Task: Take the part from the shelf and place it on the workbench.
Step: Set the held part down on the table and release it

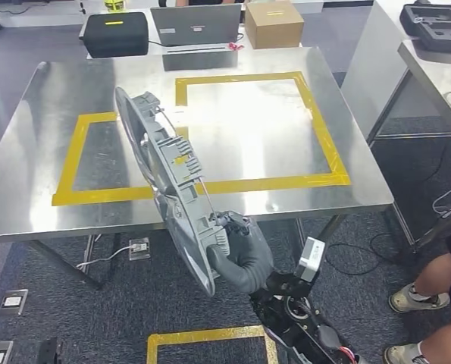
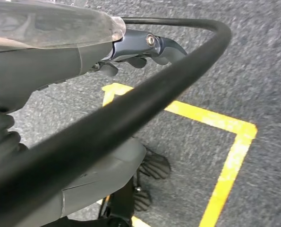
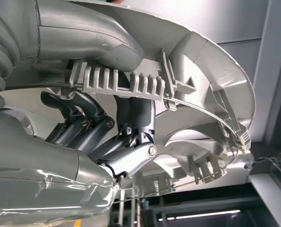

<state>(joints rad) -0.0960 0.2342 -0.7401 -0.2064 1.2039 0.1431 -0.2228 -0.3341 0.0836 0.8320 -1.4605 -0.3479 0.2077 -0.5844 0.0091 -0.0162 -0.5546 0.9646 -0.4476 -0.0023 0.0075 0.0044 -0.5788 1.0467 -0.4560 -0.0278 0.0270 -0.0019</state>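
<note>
A steel workbench (image 1: 39,152) marked with yellow tape (image 1: 320,129) stands on grey carpet (image 1: 120,311), and at six o'clock the right hand (image 1: 240,254) grips the grey part (image 1: 165,174), fingers wrapped round its lower end

Grey part (image 1: 165,182), steel workbench (image 1: 34,189) with yellow tape (image 1: 320,129) outlines.
</note>
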